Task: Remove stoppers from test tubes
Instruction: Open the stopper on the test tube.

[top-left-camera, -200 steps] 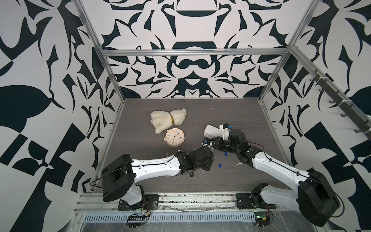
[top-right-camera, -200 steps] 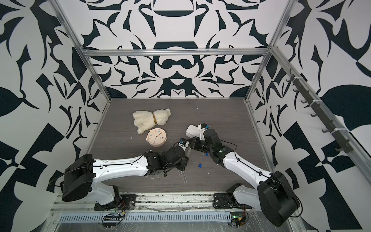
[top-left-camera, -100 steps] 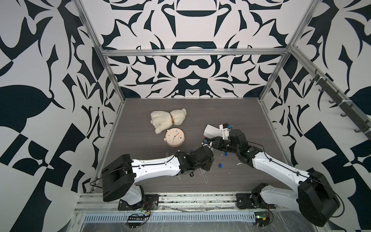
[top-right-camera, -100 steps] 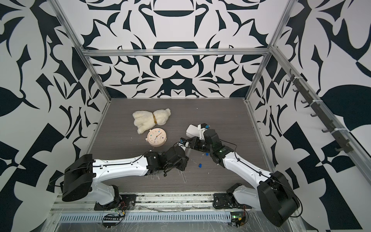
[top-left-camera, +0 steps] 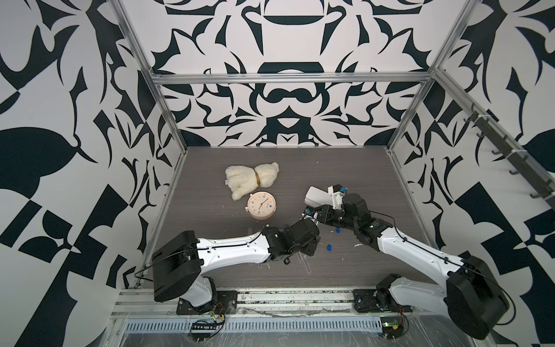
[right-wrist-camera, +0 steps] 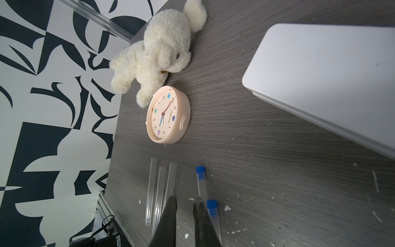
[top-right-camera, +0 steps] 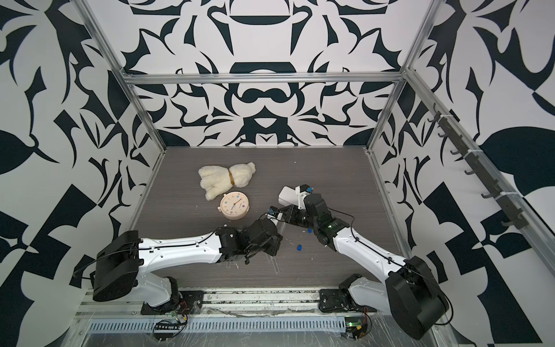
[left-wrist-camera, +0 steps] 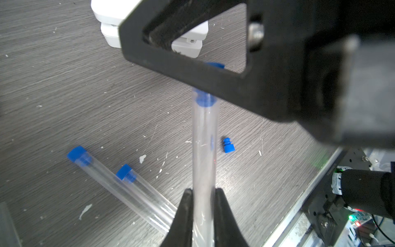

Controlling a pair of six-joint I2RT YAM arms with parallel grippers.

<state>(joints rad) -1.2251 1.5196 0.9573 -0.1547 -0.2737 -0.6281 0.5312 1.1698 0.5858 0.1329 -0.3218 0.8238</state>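
Note:
In the left wrist view my left gripper point(left-wrist-camera: 203, 192) is shut on a clear test tube point(left-wrist-camera: 204, 149) held above the table. The tube's blue stopper point(left-wrist-camera: 205, 101) sits between the black fingers point(left-wrist-camera: 192, 70) of my right gripper, which is shut on it. In the right wrist view only the right gripper's point(right-wrist-camera: 185, 200) tips show, a narrow gap apart, with the stopper out of sight. Both top views show the two grippers meeting right of the clock point(top-left-camera: 309, 214). Two stoppered tubes point(left-wrist-camera: 119, 188) point(right-wrist-camera: 202, 181) lie on the table. Three open tubes point(right-wrist-camera: 159, 192) lie beside them. A loose stopper point(left-wrist-camera: 228, 145) point(top-left-camera: 329, 247) lies nearby.
A pink clock point(top-left-camera: 260, 205) and a cream plush toy point(top-left-camera: 252, 180) lie behind the left arm. A white box point(top-left-camera: 316, 195) sits just beyond the right gripper. White flecks dot the dark table. A metal rail point(top-left-camera: 270, 296) runs along the near edge.

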